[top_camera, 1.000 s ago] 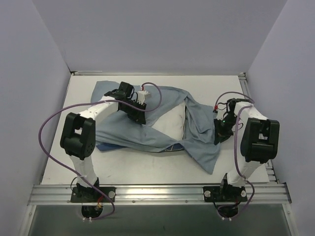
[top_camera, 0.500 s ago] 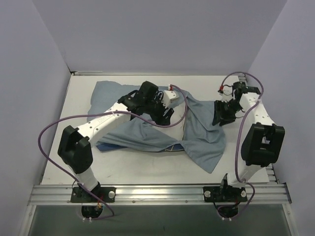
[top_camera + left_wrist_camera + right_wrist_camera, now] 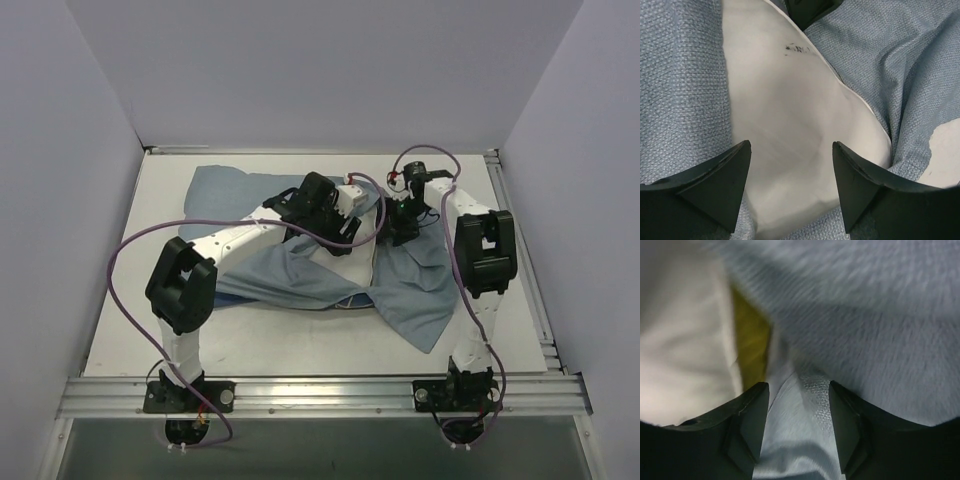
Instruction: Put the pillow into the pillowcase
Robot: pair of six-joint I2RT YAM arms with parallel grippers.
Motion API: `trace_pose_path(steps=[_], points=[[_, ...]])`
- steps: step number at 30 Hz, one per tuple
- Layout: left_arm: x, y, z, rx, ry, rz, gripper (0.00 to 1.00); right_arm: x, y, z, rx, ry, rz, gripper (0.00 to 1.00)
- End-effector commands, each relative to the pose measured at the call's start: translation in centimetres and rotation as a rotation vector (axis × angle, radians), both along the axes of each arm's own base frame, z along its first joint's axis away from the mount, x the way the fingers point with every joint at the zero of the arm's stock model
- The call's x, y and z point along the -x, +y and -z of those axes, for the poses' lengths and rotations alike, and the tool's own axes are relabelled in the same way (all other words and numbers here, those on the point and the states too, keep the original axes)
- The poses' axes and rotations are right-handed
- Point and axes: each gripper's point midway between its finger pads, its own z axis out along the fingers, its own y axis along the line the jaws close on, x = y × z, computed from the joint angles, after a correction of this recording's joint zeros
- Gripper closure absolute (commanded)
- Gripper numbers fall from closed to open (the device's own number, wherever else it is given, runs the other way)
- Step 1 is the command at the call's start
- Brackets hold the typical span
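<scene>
The pale grey-blue pillowcase (image 3: 300, 275) lies crumpled across the table. The white pillow (image 3: 790, 115) shows in the left wrist view, lying in the pillowcase's opening with cloth (image 3: 680, 75) on both sides. My left gripper (image 3: 790, 170) is open and empty just above the pillow; it also shows in the top view (image 3: 338, 225). My right gripper (image 3: 796, 415) is closing on a fold of the pillowcase (image 3: 795, 405), beside the pillow's yellow band (image 3: 752, 347). In the top view my right gripper (image 3: 402, 222) sits close to the left one, and the pillow is mostly hidden by arms and cloth.
The white table (image 3: 130, 300) has walls on three sides and a metal rail (image 3: 320, 390) along the near edge. Purple cables (image 3: 130, 250) loop off both arms above the cloth. The tip of the other gripper (image 3: 807, 10) shows at the top of the left wrist view.
My right gripper has swung from the cloth's right edge up and left to the middle, leaving the cloth behind. My left gripper moved right over the pillow, which is now largely covered.
</scene>
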Motion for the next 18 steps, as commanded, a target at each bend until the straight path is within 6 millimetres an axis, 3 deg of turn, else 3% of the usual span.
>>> trace_pose_path(steps=[1,3,5,9,10,14,16,18], points=[[-2.5,0.0,-1.7,0.036,-0.059,-0.065,0.25,-1.5,-1.3,1.7,0.101,0.003,0.058,0.5],[-2.8,0.7,-1.1,0.024,-0.048,-0.08,0.25,-1.5,-1.5,2.1,0.115,0.008,0.053,0.68],[-3.1,1.3,-0.7,0.033,-0.018,-0.109,0.26,-1.3,-1.3,1.7,0.087,0.008,0.038,1.0],[-3.1,1.5,-0.9,0.065,0.008,-0.094,0.29,-0.8,0.2,-3.0,-0.041,-0.049,0.006,1.0],[-3.1,1.6,-1.4,0.075,0.004,-0.086,0.3,-0.6,0.6,-5.4,-0.073,-0.098,-0.005,1.0],[-3.1,2.5,-3.5,0.095,-0.069,-0.051,0.31,0.9,2.2,-11.5,-0.238,-0.192,-0.055,1.0],[-3.1,3.3,-4.1,0.07,-0.104,-0.06,0.31,1.3,2.7,-13.3,-0.285,-0.216,-0.056,1.0],[-3.4,4.3,-4.0,0.032,-0.129,-0.068,0.31,1.5,3.2,-13.8,-0.321,-0.208,-0.058,1.0]])
